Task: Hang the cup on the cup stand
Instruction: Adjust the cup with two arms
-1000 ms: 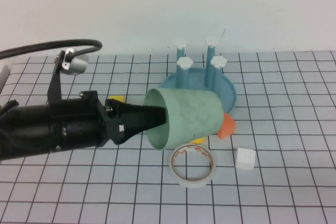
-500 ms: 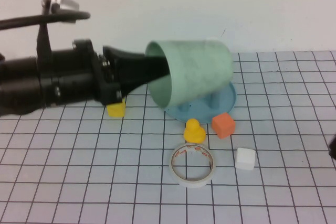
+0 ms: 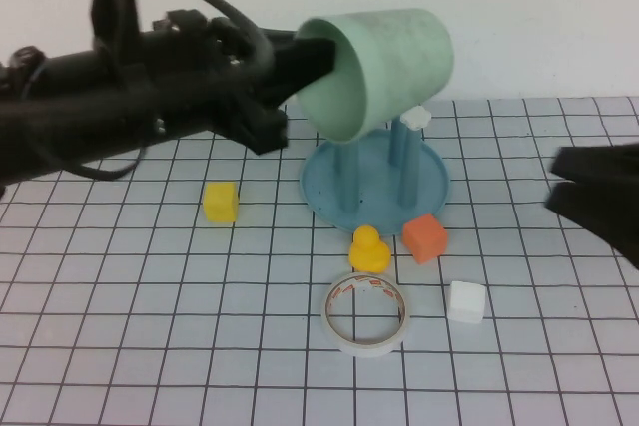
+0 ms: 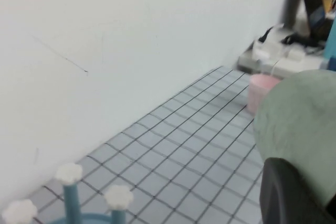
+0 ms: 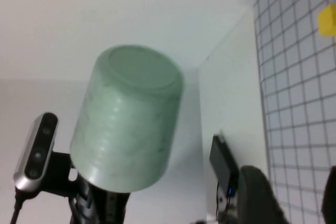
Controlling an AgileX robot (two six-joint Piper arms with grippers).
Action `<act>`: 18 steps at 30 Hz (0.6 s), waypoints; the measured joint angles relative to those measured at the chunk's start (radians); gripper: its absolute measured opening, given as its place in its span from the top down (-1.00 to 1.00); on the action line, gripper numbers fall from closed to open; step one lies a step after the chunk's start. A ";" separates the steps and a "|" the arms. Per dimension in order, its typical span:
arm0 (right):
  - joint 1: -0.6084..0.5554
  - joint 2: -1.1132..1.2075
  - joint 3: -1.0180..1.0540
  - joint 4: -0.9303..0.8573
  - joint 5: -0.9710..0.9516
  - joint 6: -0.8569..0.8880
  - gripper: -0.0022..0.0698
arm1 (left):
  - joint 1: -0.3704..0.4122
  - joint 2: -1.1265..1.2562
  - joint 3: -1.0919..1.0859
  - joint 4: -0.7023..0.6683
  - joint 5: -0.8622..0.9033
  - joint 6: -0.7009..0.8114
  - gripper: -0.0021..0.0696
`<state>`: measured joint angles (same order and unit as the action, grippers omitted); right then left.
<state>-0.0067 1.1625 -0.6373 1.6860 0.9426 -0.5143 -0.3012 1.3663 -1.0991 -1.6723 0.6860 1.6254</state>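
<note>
My left gripper [image 3: 318, 62] is shut on the rim of the pale mint-green cup [image 3: 384, 65], one finger inside it. It holds the cup on its side, mouth toward the arm, high above the blue cup stand [image 3: 344, 202]. The cup hides most of the pegs; one white cap [image 3: 416, 118] shows below it. In the left wrist view the cup [image 4: 304, 124] lies against my finger [image 4: 289, 192], with white-capped pegs [image 4: 68, 174] below. My right gripper [image 3: 552, 184] is open and empty at the right edge. The right wrist view shows the cup [image 5: 128, 119] from its closed base end.
In front of the stand lie a yellow duck [image 3: 368, 247], an orange cube [image 3: 425, 237], a white cube [image 3: 466, 301] and a white tape roll [image 3: 366, 313]. A yellow cube [image 3: 221, 201] sits to the stand's left. The back wall is close behind.
My left arm has lifted the cup up and back, above the stand's pegs. My right gripper has come into the high view from the right edge.
</note>
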 joint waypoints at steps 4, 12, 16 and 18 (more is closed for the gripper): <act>0.106 0.073 -0.078 0.000 -0.022 0.054 0.17 | -0.041 0.000 -0.006 -0.003 -0.062 0.074 0.93; 0.227 0.164 -0.223 0.000 -0.099 0.135 0.17 | -0.050 0.000 -0.010 -0.007 -0.101 0.150 0.93; 0.233 0.182 -0.255 0.000 -0.141 0.137 0.17 | -0.050 0.000 -0.010 -0.007 -0.105 0.176 0.93; 0.233 0.182 -0.255 0.000 -0.164 0.138 0.17 | -0.050 0.000 -0.010 -0.007 -0.105 0.188 0.93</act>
<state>0.2267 1.3446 -0.8924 1.6860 0.7784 -0.3767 -0.3514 1.3663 -1.1088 -1.6796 0.5807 1.8130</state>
